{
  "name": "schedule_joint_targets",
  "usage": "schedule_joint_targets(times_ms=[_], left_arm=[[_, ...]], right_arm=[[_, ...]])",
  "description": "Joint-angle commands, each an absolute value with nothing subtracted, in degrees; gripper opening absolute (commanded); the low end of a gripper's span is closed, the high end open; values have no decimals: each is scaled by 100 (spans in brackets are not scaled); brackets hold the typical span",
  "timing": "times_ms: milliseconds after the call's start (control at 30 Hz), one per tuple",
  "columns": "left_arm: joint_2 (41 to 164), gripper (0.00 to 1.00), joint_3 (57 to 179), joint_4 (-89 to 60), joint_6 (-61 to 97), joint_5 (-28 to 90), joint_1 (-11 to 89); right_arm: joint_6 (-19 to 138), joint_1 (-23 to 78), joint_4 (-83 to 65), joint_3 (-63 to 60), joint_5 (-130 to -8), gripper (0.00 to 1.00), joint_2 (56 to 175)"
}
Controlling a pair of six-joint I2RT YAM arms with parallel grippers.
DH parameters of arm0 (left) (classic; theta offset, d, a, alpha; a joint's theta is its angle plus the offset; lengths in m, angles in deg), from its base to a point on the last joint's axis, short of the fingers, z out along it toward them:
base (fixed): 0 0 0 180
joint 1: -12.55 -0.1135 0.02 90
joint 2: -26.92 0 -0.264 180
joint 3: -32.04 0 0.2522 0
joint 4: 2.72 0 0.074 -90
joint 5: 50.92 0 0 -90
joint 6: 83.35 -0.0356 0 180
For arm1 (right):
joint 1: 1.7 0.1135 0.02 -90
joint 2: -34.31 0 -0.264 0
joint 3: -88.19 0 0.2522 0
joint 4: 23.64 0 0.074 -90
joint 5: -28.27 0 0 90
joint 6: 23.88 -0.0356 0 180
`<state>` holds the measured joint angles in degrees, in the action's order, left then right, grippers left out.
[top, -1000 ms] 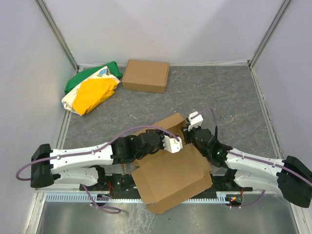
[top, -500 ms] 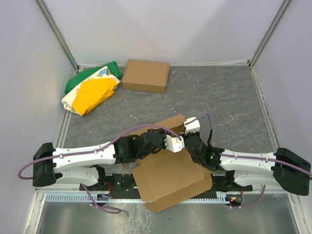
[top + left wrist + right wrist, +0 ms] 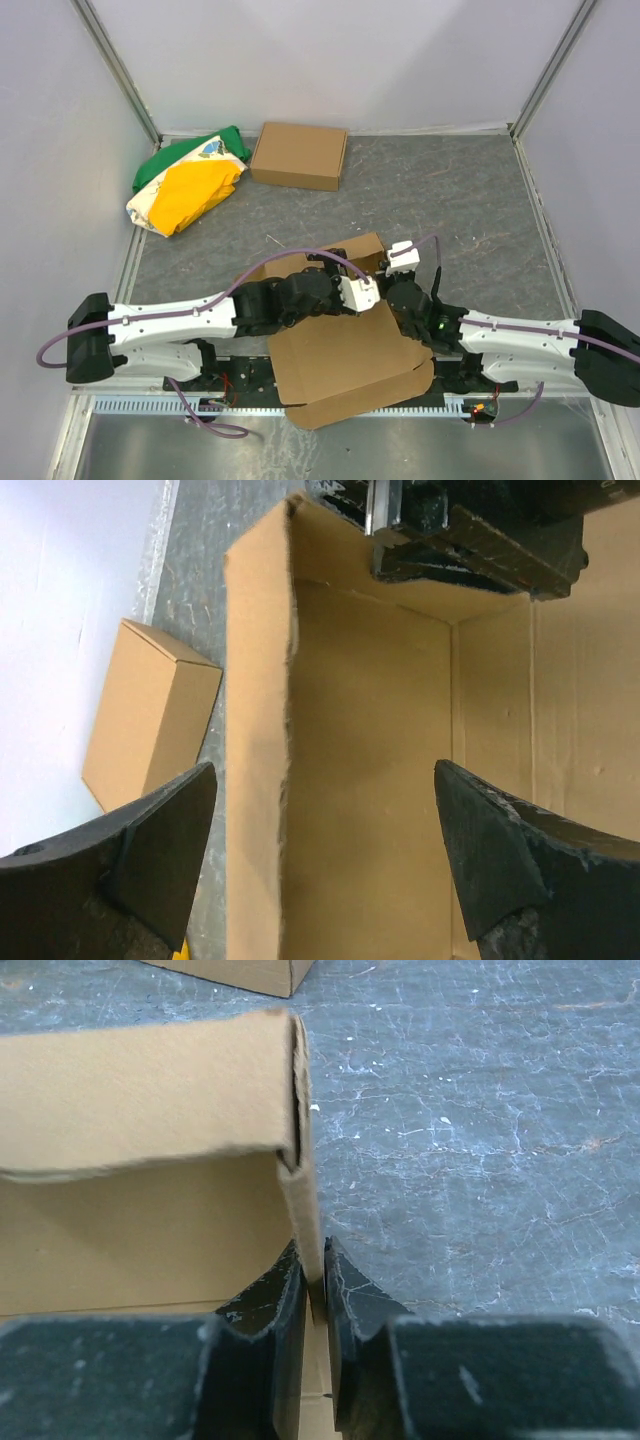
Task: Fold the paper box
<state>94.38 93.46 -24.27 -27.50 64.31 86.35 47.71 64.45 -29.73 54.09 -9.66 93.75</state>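
The paper box (image 3: 345,365) is a brown cardboard sheet, partly folded, lying near the table's front edge between both arms. Its big flat panel faces up and a raised wall (image 3: 350,248) stands at its far side. My left gripper (image 3: 372,297) hangs over the box with its jaws wide apart; in the left wrist view the left gripper (image 3: 322,780) frames the box's inside (image 3: 370,730) and a standing side wall (image 3: 258,710), touching neither. My right gripper (image 3: 315,1260) is pinched on the thin edge of a side wall (image 3: 300,1190) at the box's corner.
A ready-made brown cardboard box (image 3: 299,155) sits at the back of the grey mat, with a green, yellow and white bag (image 3: 190,185) to its left. White walls close in the left, right and far sides. Both arms meet close together over the paper box.
My left gripper has gone from shut to wide open. The box's big panel has turned a little and lies flatter. The right gripper has shifted slightly along the box's side wall.
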Motion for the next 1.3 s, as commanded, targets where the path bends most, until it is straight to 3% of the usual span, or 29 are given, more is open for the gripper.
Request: schedule_joint_targets(times_ms=[0, 67, 300, 500, 733, 833, 933, 1033, 1167, 1267], left_arm=[[9015, 99, 9409, -1986, -2348, 6230, 8672], [8764, 99, 9434, -1929, -2247, 6212, 8673], [7723, 99, 9413, -1665, -1578, 7252, 8672], [6519, 99, 9006, -1363, -188, 7855, 8673], [5695, 99, 8304, -1652, 929, 8954, 8672], [5571, 97, 8152, -1991, 1587, 9385, 8675], [5451, 99, 8140, -2470, 2245, 9558, 8677], [5355, 99, 8148, -2742, 2548, 9594, 8675], [5287, 99, 8315, -3039, 2747, 9586, 8671], [5294, 99, 8500, -3139, 2762, 9594, 8673]], right_arm=[[4744, 6474, -3157, 5404, -944, 21, 9188], [4716, 6475, -3107, 5391, -967, 25, 9188], [4630, 6474, -2737, 5329, -1074, 53, 9043], [4276, 6474, -976, 4906, -1771, 59, 7919], [4218, 6475, 1777, 3788, -2760, 59, 6602], [4514, 6474, 2355, 3138, -2678, 66, 6791], [4729, 6470, 2791, 2233, -2268, 84, 7613], [4253, 6465, 3347, 1281, -1845, 95, 8491], [4659, 6465, 3636, 615, -1722, 94, 9058], [5089, 6465, 2489, 1835, -1352, 83, 8301]])
